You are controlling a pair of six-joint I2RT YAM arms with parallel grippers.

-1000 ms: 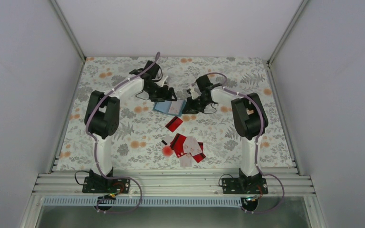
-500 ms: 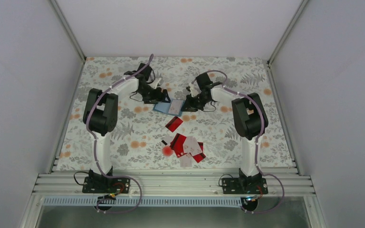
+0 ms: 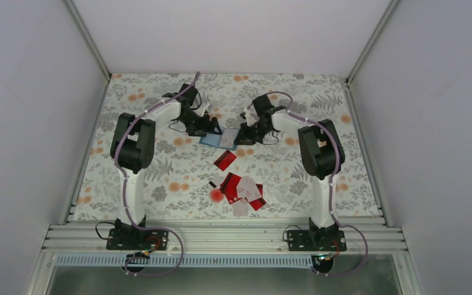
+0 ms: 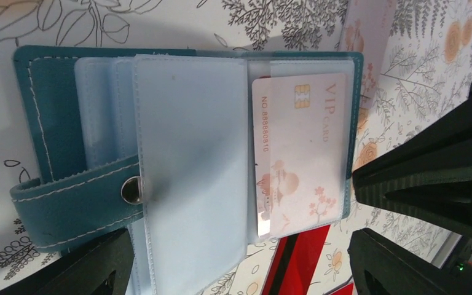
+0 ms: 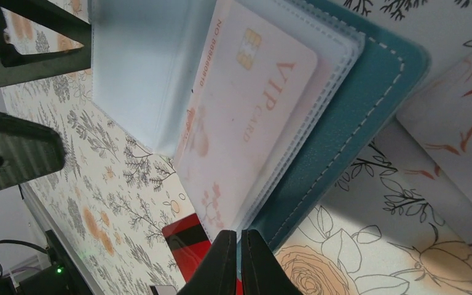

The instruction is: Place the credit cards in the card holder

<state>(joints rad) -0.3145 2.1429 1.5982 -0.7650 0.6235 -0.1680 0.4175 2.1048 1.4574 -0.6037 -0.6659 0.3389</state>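
My left jaws are hanging released over the card holder [image 4: 49, 123], lying open on the desk [image 3: 160, 166]. A pale pink card [image 4: 301, 153] is sitting in its right sleeve, and my right jaws are hovering clenched beside it

Overhead: lit evenly and softly; little shadow is cast on the counter [image 3: 178, 161].
Left wrist: bright; the card holder [image 4: 44, 123] sleeves are dulled by a milky sheen.
Right wrist: focus is slightly softened; grey shadow is thrown beside the card holder.
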